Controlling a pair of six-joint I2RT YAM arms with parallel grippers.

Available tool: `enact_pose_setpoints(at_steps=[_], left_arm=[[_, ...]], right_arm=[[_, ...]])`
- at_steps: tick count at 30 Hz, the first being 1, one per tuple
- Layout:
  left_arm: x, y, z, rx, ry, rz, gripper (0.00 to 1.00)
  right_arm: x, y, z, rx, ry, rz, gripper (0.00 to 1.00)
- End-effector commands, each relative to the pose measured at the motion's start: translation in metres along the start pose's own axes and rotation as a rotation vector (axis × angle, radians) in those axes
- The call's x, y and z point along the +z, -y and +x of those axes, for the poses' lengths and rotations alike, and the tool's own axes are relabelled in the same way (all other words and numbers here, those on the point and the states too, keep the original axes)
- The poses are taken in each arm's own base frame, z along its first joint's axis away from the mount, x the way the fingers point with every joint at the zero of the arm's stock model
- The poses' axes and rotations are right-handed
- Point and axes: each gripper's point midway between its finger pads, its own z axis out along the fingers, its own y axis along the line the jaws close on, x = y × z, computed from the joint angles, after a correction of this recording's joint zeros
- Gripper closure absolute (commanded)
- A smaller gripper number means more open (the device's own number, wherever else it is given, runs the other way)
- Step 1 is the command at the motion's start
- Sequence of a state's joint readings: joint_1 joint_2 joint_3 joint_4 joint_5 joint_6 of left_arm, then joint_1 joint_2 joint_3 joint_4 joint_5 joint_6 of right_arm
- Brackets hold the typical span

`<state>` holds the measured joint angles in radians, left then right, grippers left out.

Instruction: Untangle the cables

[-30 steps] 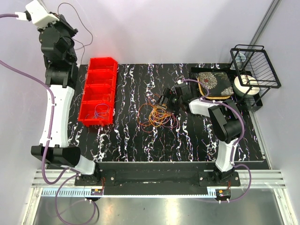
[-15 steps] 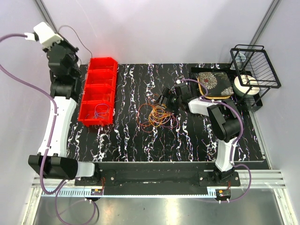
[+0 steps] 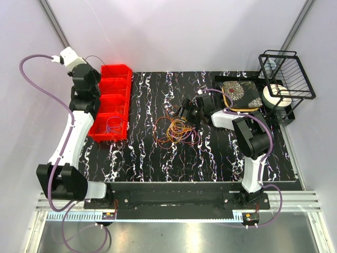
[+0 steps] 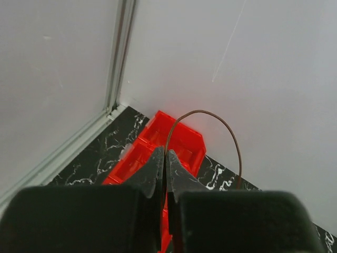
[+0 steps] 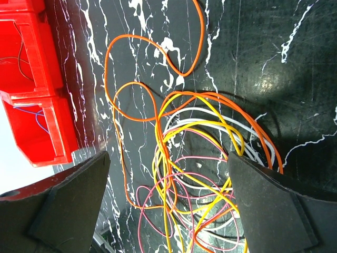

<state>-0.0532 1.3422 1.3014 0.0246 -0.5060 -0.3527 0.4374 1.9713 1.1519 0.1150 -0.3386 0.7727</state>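
The cables lie in 1 loose tangle near the middle of the black marbled surface, between the red bin on the left and the right arm. In the right wrist view the tangle shows orange, yellow, pink and white loops crossing over one another, the white strands running under the yellow ones. 2 wide orange loops spread out toward the bin.

The right tool hangs at the far right edge of the tangle. Its 2 fingers are spread wide with the loops lying below and between them, and nothing is gripped.

The left tool is raised beside the far end of the bin, near the wall corner. It is closed on 1 thin brown cable that arches up from the fingertips and drops to the right.

The bin has 4 compartments, and the nearest holds a thin blue wire. At the far right of the surface stand a black wire rack, a white roll and a flower-patterned box, well apart from the tangle.
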Motion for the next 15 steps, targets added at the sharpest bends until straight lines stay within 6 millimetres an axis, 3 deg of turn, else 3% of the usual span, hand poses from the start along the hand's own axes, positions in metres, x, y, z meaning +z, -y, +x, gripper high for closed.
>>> enact_pose_setpoints(at_steps=[1, 4, 6, 10, 12, 14, 15], left_arm=[[0.001, 0.019, 0.015, -0.1, -0.047, 0.088, 1.0], [0.003, 0.036, 0.028, -0.085, -0.093, 0.142, 1.0], [0.007, 0.038, 0.032, -0.088, -0.097, 0.131, 1.0], [0.026, 0.038, 0.047, -0.094, -0.112, 0.087, 1.0], [0.034, 0.046, 0.04, -0.106, -0.103, 0.089, 1.0], [0.046, 0.05, 0.054, -0.1, -0.131, 0.082, 1.0], [0.05, 0.055, 0.05, -0.118, -0.125, 0.086, 1.0]], right_arm=[[0.004, -0.004, -0.001, 0.001, -0.015, -0.016, 0.0], [0.004, -0.005, 0.0, 0.005, -0.02, -0.02, 0.0], [0.005, -0.005, 0.0, 0.007, -0.022, -0.02, 0.0], [0.005, -0.005, 0.002, 0.006, -0.026, -0.022, 0.0], [0.005, -0.005, 0.001, 0.005, -0.024, -0.022, 0.0], [0.005, -0.005, 0.001, 0.005, -0.025, -0.023, 0.0], [0.004, -0.005, 0.001, 0.004, -0.026, -0.024, 0.0]])
